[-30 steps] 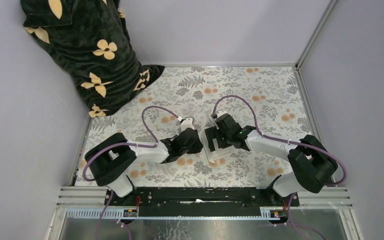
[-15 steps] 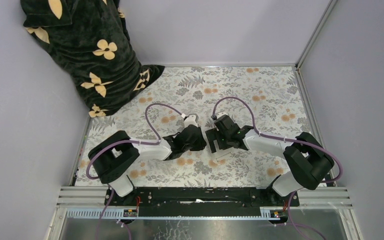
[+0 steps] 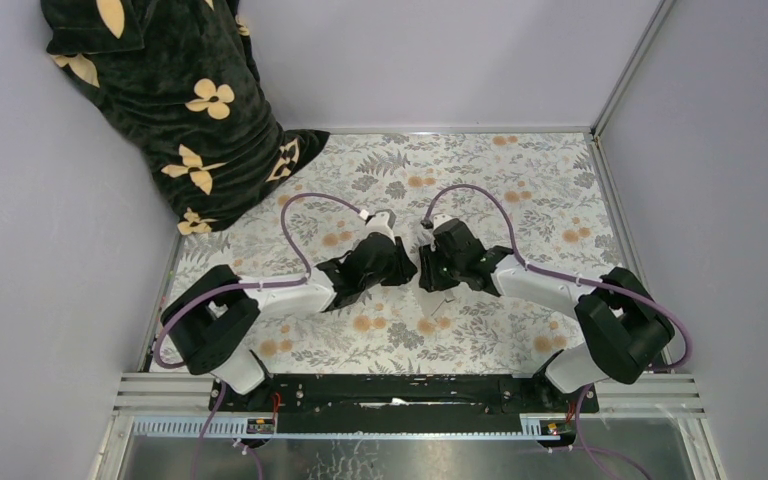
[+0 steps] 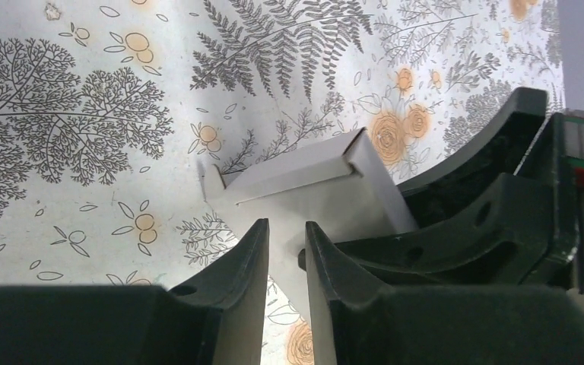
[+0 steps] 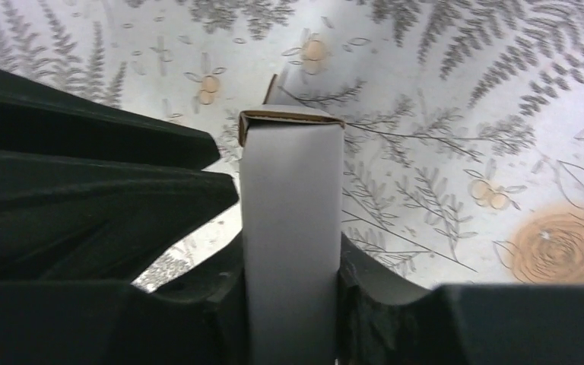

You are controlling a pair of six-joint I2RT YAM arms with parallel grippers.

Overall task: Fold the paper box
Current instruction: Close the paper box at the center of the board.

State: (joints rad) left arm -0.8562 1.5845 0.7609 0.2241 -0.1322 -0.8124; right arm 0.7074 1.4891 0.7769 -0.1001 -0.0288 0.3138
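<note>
Nearest the camera, at 6 o'clock in the top view, the two arm bases sit on the black mounting bar. Both arms reach inward and meet at the table centre.

The right gripper is clamped on the white thin-cardboard paper box. Both fingers press its flanks, and its open brown-edged end points toward 12 o'clock in the right wrist view. The box is partly formed into a narrow rectangular sleeve.

The left gripper approaches from 9 o'clock. Its jaws stand almost together with a narrow gap. White shows in that gap, but whether a flap is pinched there cannot be told.

Handling, as judged:
- The box is very light and will shift at any nudge.
- The walls are stiff only along the creases and will buckle under a hard squeeze.
- Take hold across two opposite walls near a folded edge, or on a free flap close to its crease.

Beyond the grippers lies the white floral-print table covering. At 10 o'clock, in the far corner, is the dark green plush fabric with cream flowers.
</note>
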